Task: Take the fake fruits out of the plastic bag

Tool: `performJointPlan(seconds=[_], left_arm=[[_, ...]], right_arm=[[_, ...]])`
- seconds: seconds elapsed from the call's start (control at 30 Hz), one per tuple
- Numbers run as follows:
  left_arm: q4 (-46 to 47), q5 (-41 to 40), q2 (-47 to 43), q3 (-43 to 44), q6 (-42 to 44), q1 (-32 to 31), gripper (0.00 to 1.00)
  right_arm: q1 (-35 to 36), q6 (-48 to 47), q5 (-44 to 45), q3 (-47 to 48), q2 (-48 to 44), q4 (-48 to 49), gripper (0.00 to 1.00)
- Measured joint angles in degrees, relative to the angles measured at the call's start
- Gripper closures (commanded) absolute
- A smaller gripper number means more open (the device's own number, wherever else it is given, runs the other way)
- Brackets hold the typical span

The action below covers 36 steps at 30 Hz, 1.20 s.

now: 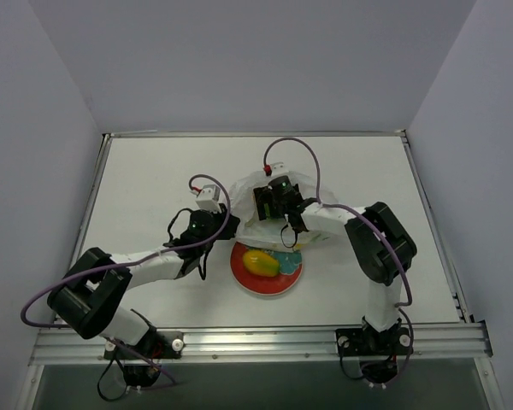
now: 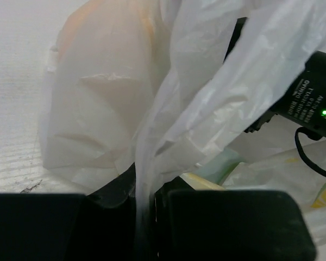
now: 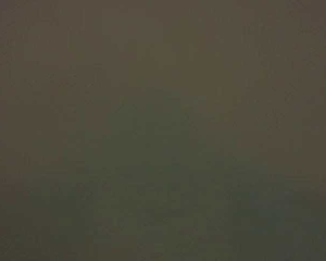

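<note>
Plastic bag [image 2: 108, 109], crinkly translucent white film, pinched in left hand [image 2: 145, 198]

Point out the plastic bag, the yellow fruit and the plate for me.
plastic bag [image 2: 114, 103]: left wrist view, on its crinkled white side.
yellow fruit [image 1: 260, 262]: top external view, on the middle of the fruit.
plate [image 1: 269, 290]: top external view, on its red near rim.

We take this for a robotics lab cell: a white table [image 1: 154, 171] boxed in by plain pale walls [image 1: 239, 60], an aluminium rail [image 1: 256, 342] at its near edge, the left arm [image 1: 103, 290] and right arm [image 1: 378, 243] bolted there, purple cables [image 1: 291, 139] looping loose.
</note>
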Motion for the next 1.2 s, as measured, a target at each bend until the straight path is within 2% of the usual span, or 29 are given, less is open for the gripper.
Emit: performJointPlan(seconds=[0.07,0.13,0.27,0.37,0.5,0.7,0.93,1.2], left_arm=[[0.44,0.24,0.79,-0.02,-0.04,-0.15,0.93],[1.2,0.39,1.49,-0.44,-0.07,-0.2,0.95],[2.91,0.66,2.75,-1.51,-0.63,-0.2,0.97],[3.91,1.33,3.85,-1.53,-1.33,-0.2,0.98],[4.74,1.97,4.07,-1.53,-1.81,-0.2,0.98],[6.16,0.68,2.62,-3.3,-2.95,-0.2,0.98],[5.81,-2.4,1.29,-3.13,-4.63,-0.22,0.98],[5.22,-6.82,1.57,3.26,-4.81,-0.24,0.98]], right_arm=[[0.0,0.04,0.33,0.74,2.12,-0.42,0.18],[0.0,0.13,0.74,1.14,3.39,-0.68,0.25],[-0.04,-1.01,1.77,2.71,4.5,-1.29,0.76],[-0.33,-2.8,2.12,4.63,5.01,0.13,0.87],[-1.11,-5.73,1.11,5.75,4.94,3.63,0.88],[-2.78,-7.04,-4.96,3.5,1.16,7.02,0.88],[-3.48,-2.27,-15.37,-0.42,-8.55,8.52,0.87],[-3.41,4.04,-24.55,-0.09,-15.23,5.66,0.86]])
